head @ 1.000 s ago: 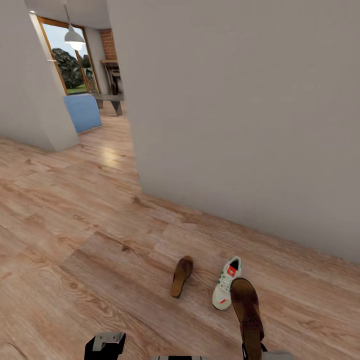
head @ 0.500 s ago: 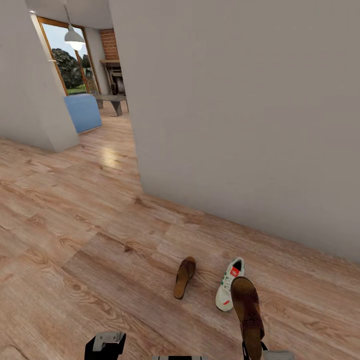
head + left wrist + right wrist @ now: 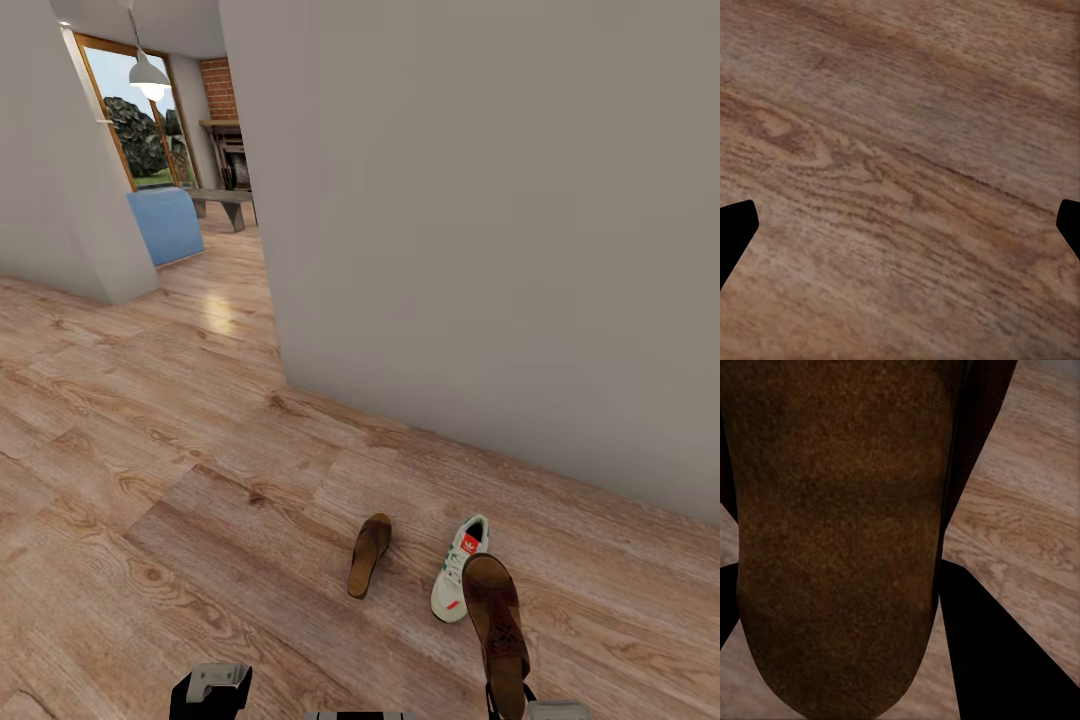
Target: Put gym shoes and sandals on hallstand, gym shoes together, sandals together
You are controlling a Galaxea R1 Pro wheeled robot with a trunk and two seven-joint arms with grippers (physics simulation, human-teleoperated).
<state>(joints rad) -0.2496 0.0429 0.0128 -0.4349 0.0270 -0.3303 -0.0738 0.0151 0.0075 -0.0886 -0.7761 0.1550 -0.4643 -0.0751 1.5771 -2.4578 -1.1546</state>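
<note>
Right gripper at the near edge of the head view, clamped on a brown sandal by its near end; the sandal sticks out past the fingers, away from the robot, strap side up. In the right wrist view the sandal's dark footbed sits between the two black fingers, which press close on both sides, wood floor beyond.

Left gripper low at the near edge too, well apart from the right one. In the left wrist view its fingertips stand wide apart at opposite edges with nothing between them, just floor planks straight ahead.

Just past the held sandal's far tip and slightly to the left-gripper side, a white sneaker lies on the floor, red tongue label up, green stripes on its side, toe end toward the robot. The second sandal lies flat on the floor beside the sneaker, near but not touching, further toward the left-gripper side.

Beyond both, a plain grey wall meets the floor. Far off past the wall's corner: a doorway with a blue seat, a hanging lamp, a bench, brick wall and a window.
</note>
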